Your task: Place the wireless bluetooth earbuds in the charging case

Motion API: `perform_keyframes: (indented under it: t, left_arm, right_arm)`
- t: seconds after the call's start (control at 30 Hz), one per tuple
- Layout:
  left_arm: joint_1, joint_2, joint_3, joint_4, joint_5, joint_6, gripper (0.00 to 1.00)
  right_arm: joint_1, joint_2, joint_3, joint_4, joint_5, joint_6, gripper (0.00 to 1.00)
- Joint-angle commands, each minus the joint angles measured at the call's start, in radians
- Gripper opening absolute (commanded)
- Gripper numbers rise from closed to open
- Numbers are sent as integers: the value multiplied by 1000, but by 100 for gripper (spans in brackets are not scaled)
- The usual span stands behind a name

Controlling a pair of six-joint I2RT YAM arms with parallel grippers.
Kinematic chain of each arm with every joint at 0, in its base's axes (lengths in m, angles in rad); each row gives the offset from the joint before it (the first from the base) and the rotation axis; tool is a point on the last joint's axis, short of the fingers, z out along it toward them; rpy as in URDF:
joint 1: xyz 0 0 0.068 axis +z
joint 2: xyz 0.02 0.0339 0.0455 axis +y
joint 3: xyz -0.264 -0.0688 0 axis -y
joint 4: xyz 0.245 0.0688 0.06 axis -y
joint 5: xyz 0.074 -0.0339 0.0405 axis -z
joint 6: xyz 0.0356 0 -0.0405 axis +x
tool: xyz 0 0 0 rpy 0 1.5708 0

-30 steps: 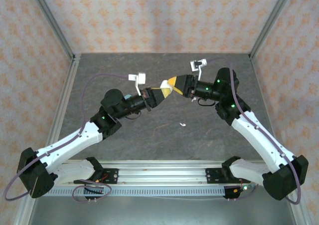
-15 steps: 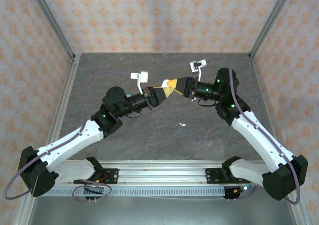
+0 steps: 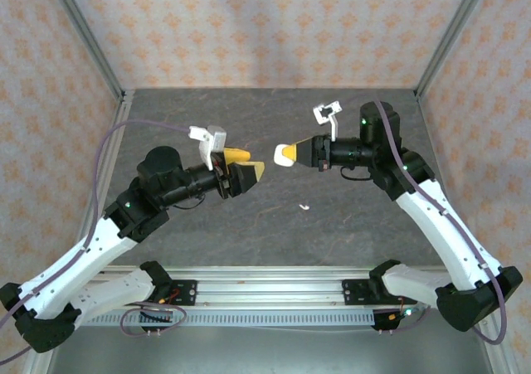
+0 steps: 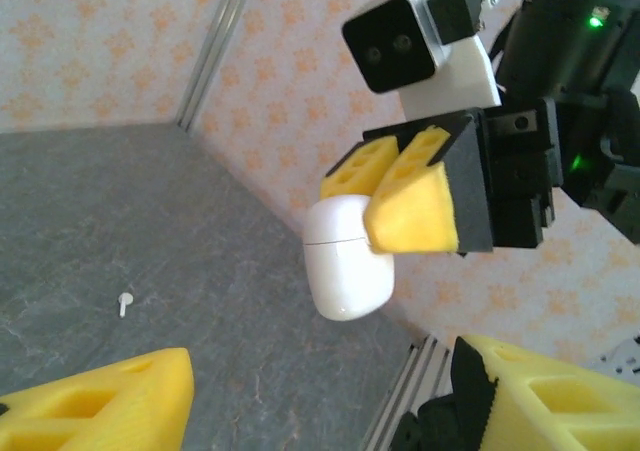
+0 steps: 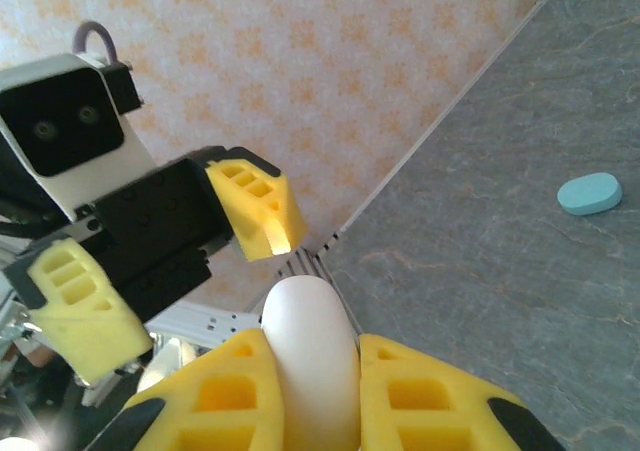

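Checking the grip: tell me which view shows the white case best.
Left wrist: the white case shows side-on, seam visible, pinched between yellow fingers. Right wrist shows its rounded end; top external, a small pale blob.

The left gripper (image 3: 246, 163) has its fingers spread and faces the right gripper (image 3: 289, 152) across a gap. The right gripper's fingers clamp a white charging case (image 4: 345, 261) between them.

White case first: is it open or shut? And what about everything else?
White case: shut, held in the air by right jaws.
Right jaws: shut on white case.
Left jaws: open, empty.
White earbud: loose on table.
Teal case: shut, flat on table.
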Motion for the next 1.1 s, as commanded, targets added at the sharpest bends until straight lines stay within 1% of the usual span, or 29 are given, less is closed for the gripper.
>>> perform_keyframes:
  t: [0.0,0.07,0.13,0.3,0.43,0.7,0.93,1.07]
  left_arm:
    - [9,-18,-13,-22,63,130,72]
    - [7,-14,-11,-30,110,199,72]
    - [7,-6,-9,-30,115,197,73]
    - [8,50,13,18,183,122,72]
    - [8,82,-9,139,214,42,71]
    - [8,153,10,218,251,-31,60]
    - [8,177,22,244,264,-50,51]
    - [8,176,18,259,260,-66,49]
  right_arm:
    - [5,-7,18,3,-59,-102,13]
    - [8,-20,5,49,-77,-100,13]
    - [8,-37,-11,91,-88,-103,13]
    - [11,-52,-29,135,-92,-110,13]
    - [19,-44,-27,139,-94,-110,13]
    - [28,-43,-29,141,-100,-114,13]
    - [34,-42,-35,141,-106,-117,13]
    - [39,-41,-40,141,-106,-119,13]
